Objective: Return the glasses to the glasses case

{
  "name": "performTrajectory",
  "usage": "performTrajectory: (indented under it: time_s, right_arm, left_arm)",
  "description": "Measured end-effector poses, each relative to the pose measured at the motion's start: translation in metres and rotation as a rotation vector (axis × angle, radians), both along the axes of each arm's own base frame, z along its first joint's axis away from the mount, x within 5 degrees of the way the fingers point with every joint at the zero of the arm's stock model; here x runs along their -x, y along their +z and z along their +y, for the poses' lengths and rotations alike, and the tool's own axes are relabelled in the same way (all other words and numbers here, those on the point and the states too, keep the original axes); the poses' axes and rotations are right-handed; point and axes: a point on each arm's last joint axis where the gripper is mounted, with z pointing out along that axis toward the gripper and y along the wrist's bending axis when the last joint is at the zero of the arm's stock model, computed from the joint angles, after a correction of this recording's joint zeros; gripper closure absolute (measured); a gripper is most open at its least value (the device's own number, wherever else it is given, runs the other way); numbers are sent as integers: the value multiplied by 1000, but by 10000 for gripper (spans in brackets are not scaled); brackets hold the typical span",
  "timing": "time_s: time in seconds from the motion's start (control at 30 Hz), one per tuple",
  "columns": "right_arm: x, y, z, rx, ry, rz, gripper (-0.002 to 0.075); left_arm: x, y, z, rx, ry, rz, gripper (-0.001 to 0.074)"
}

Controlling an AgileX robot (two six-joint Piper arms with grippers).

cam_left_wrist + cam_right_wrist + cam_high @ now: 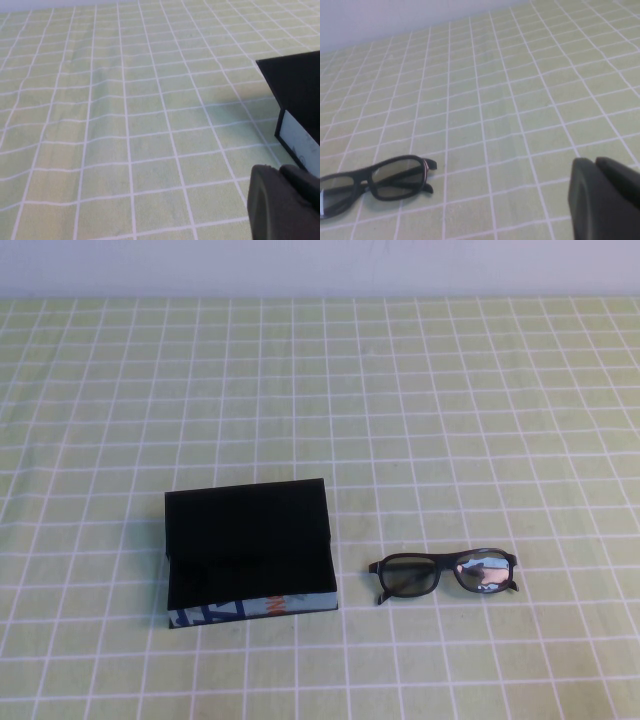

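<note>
- Lying on a green cloth (450, 390) with a white grid: one glasses case (250, 552) and one pair of glasses (444, 574), both in the near half of the high view, around 6 o'clock.
- Case sits at about 7 o'clock from the cloth's centre, lid open and tilted back toward 12; long axis runs 9-to-3; patterned side faces 6.
- Glasses sit at 3 o'clock of the case, just beside it, not touching. Long axis 9-to-3, lens fronts toward 6, folded.
- Open cloth on all sides; far half toward 12 is bare; white wall (320, 265) bounds the far edge.
- Left gripper (285, 205): only a dark corner shows in its wrist view, near the case's end; shut.
- Right gripper (605, 200): a dark corner in its wrist view, well apart from the glasses; shut. Neither holds anything visible.
</note>
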Motion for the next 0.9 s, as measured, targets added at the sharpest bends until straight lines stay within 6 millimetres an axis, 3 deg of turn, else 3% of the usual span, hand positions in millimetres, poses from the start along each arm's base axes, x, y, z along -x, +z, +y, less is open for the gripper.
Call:
performTrajectory:
  time_s: [0.13, 0.43, 0.73, 0.9]
  right_arm:
    - [-2, 10, -2, -3, -19, -112, 743]
    - [5, 56, -10, -24, -106, -626, 743]
    - [12, 67, -12, -40, -135, -771, 743]
    - [26, 86, -17, -67, -184, -1012, 743]
  left_arm:
    - [-1, 6, 0, 7, 6, -64, 736]
    - [-3, 32, 3, 53, 35, -355, 736]
    - [-2, 38, 3, 37, 39, -414, 736]
    - [5, 62, 7, 234, 58, -681, 736]
